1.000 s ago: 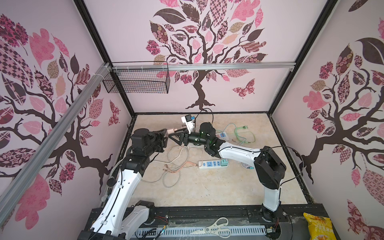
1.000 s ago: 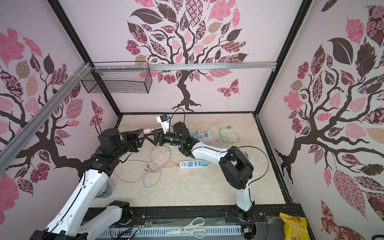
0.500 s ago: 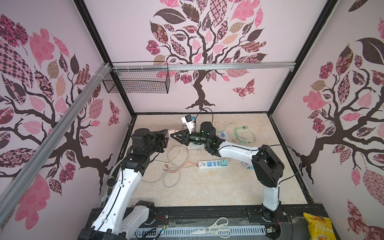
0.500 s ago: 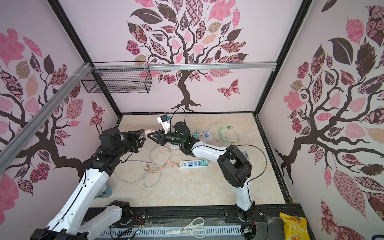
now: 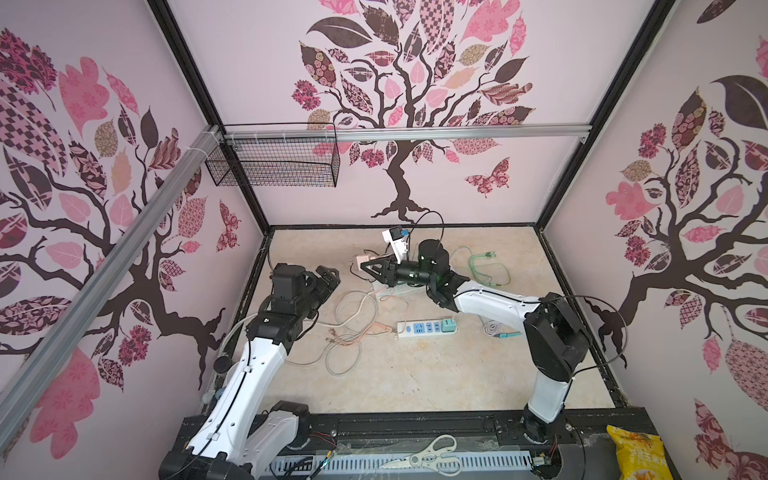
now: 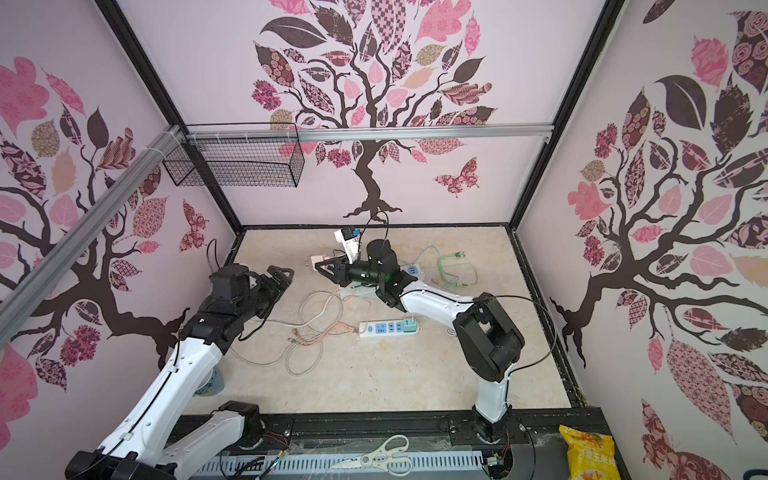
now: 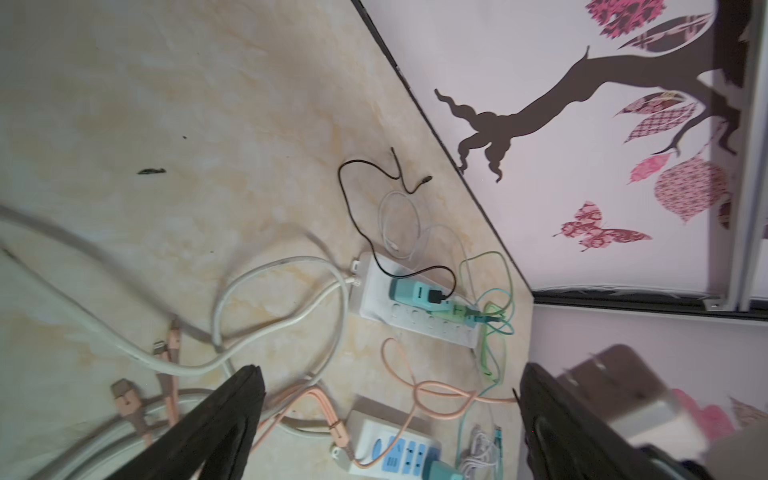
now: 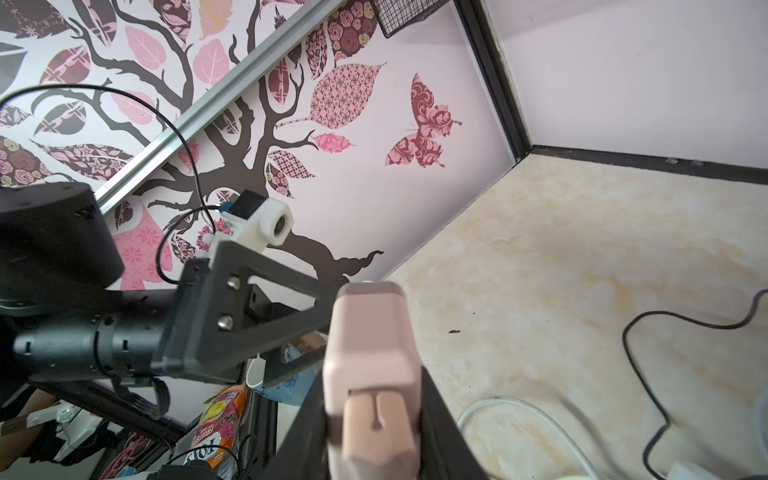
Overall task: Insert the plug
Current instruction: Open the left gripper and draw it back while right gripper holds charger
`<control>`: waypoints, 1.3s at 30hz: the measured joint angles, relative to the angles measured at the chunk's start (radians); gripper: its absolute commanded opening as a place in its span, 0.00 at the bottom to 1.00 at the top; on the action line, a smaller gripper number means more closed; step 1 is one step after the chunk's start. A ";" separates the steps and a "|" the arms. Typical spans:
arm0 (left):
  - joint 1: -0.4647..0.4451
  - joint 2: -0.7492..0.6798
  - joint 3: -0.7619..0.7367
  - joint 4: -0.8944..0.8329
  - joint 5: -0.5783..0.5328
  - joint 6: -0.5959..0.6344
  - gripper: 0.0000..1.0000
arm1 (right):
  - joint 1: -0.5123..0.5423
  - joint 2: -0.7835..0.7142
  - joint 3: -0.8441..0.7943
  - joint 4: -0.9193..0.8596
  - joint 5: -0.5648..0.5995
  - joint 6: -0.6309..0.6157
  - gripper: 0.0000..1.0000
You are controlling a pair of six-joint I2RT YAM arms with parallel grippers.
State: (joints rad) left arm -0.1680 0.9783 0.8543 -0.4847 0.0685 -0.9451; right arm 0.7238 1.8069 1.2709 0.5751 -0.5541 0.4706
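— Starting at the left?
— Seeing the left jaws spread to their widest, gripping nothing, hanging near the cable tangle
— And moving along?
— Finding the pink plug clamped by the right jaws, narrowed onto its body, held in the air over the back of the worktop, well apart from any socket
— Best way to finish?
— Probably: carry it rightward to a free blue socket on the power strip, turn the pins straight down, line them up, then push evenly. Worth steadying the strip with the left jaws to stop it sliding
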 measured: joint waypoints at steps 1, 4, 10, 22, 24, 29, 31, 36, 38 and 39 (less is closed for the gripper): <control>-0.006 0.000 -0.008 -0.013 -0.016 0.026 0.98 | 0.000 -0.015 -0.004 -0.014 0.008 -0.007 0.00; -0.060 0.001 -0.025 -0.048 -0.078 0.093 0.98 | 0.001 -0.048 -0.010 -0.038 0.029 -0.028 0.00; -0.153 0.042 -0.041 -0.106 -0.148 0.146 0.98 | 0.003 -0.087 -0.022 -0.066 0.072 -0.052 0.00; -0.323 0.171 -0.069 -0.198 -0.262 0.129 0.98 | 0.003 -0.090 -0.052 -0.106 0.113 -0.057 0.00; -0.324 0.180 -0.085 -0.213 -0.272 0.109 0.98 | 0.003 -0.090 -0.055 -0.107 0.113 -0.051 0.00; -0.323 0.220 -0.120 -0.274 -0.297 0.055 0.92 | 0.003 -0.097 -0.075 -0.109 0.113 -0.044 0.00; -0.322 0.253 -0.120 -0.294 -0.296 0.042 0.88 | 0.003 -0.101 -0.090 -0.114 0.113 -0.044 0.00; -0.314 0.323 -0.122 -0.304 -0.284 0.023 0.81 | 0.003 -0.101 -0.100 -0.143 0.114 -0.045 0.00; -0.303 0.340 -0.122 -0.296 -0.272 0.024 0.80 | 0.003 -0.101 -0.100 -0.147 0.114 -0.045 0.00; -0.295 0.345 -0.122 -0.288 -0.263 0.024 0.80 | 0.003 -0.101 -0.100 -0.147 0.114 -0.045 0.00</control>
State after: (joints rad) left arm -0.4629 1.3235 0.7326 -0.7727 -0.1944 -0.9207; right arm 0.7273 1.7054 1.1706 0.4282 -0.4397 0.4259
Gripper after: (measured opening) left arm 0.801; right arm 0.292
